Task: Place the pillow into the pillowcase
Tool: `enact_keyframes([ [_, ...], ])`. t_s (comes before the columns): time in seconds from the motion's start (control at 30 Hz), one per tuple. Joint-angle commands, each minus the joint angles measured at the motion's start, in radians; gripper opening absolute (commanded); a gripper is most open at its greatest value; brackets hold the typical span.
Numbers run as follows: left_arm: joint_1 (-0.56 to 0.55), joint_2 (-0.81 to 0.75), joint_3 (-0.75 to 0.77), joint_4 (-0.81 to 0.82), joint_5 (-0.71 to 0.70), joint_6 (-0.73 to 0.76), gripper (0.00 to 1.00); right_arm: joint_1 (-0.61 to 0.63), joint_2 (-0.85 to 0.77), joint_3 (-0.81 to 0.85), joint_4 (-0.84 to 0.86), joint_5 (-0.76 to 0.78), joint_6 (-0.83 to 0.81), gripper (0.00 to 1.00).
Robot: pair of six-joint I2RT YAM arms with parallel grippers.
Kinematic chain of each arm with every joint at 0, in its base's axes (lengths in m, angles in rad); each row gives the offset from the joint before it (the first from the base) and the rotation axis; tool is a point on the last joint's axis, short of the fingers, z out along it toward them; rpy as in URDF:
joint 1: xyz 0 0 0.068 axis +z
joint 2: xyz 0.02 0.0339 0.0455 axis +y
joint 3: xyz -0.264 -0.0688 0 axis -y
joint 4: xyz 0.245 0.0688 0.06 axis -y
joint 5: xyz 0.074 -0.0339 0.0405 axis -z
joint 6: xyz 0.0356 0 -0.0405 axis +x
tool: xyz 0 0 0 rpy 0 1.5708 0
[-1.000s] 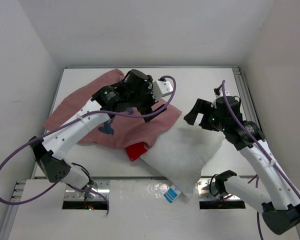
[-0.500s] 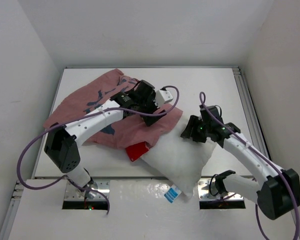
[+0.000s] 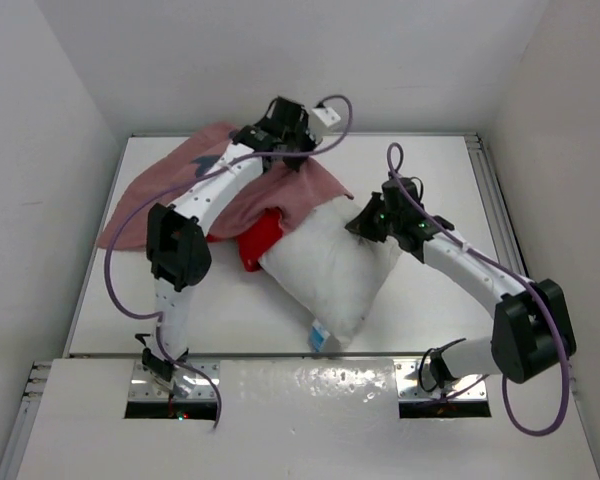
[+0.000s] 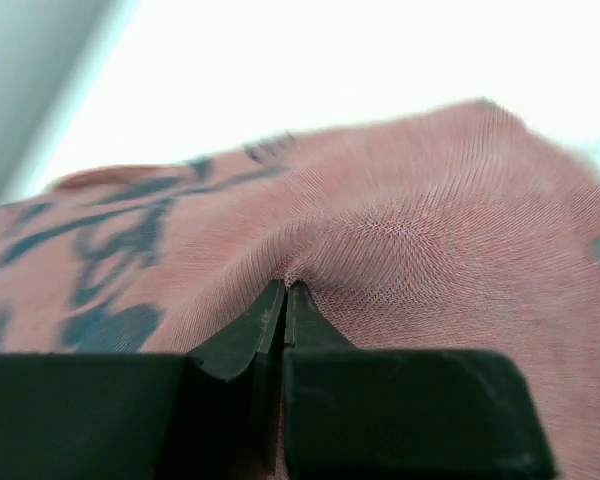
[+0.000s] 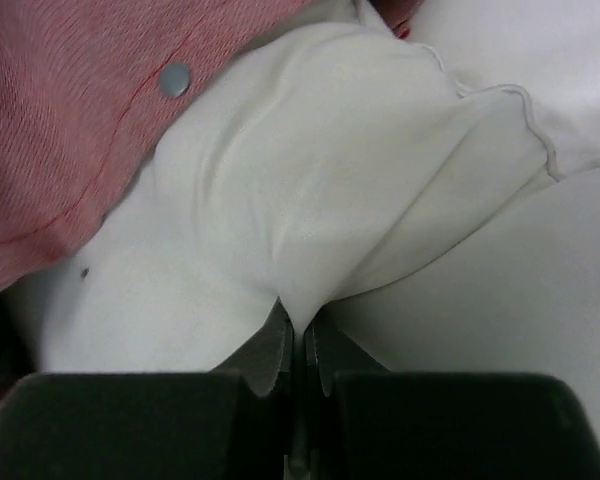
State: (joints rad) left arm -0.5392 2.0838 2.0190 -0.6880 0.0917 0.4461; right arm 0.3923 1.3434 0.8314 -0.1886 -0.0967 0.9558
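**Both grippers pinched on cloth — pillow beside the pillowcase**

Nearest the arm bases, a small blue-and-white tag [image 3: 320, 336] sticks out from the near corner of the pillow [image 3: 330, 275]. The pillow lies slantwise on the middle of the white table [image 3: 430, 165], plump and creased.

At the pillow's far right corner sits the right gripper [image 3: 366, 222]. In the wrist view its jaws are pressed together on a fold of the white pillow fabric [image 5: 298, 318], with the cloth drawn up into a ridge at the tips. Just beyond that fold, the same view shows the pinkish edge of the pillowcase [image 5: 70, 120] lying against the pillow, with a small grey stud [image 5: 175, 78] on it.

Left of the pillow, a bright red fold of the pillowcase [image 3: 260, 238] touches the pillow's side. The rest of the cover spreads pinkish side up toward the far left of the table. Its edge drapes over the pillow's far end; whether any of the pillow sits inside cannot be told.

Farthest off, the left gripper [image 3: 285, 155] reaches over the cover's far edge — its jaws are closed tight, nipping a small pucker of the pink fabric [image 4: 285, 288]. Dark printed marks run off to the left.
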Motion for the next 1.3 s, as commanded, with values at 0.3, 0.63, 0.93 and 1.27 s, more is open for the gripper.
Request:
enact_keyframes([
  [0.3,0.033,-0.286,-0.345,-0.027,0.097,0.126,0.42,0.120,0.069,0.058,0.149,-0.041,-0.075,0.72],
  [0.63,0.027,-0.361,-0.172,-0.166,0.161,0.094,0.93,0.069,-0.046,0.124,0.006,-0.044,-0.209,0.99],
  [0.93,-0.082,-0.176,-0.148,-0.133,-0.001,0.144,0.93,0.025,-0.108,0.115,-0.111,0.035,-0.203,0.99],
  [1.27,-0.091,-0.114,-0.151,0.013,-0.202,0.134,0.34,-0.066,-0.026,0.177,-0.192,-0.097,-0.341,0.99],
])
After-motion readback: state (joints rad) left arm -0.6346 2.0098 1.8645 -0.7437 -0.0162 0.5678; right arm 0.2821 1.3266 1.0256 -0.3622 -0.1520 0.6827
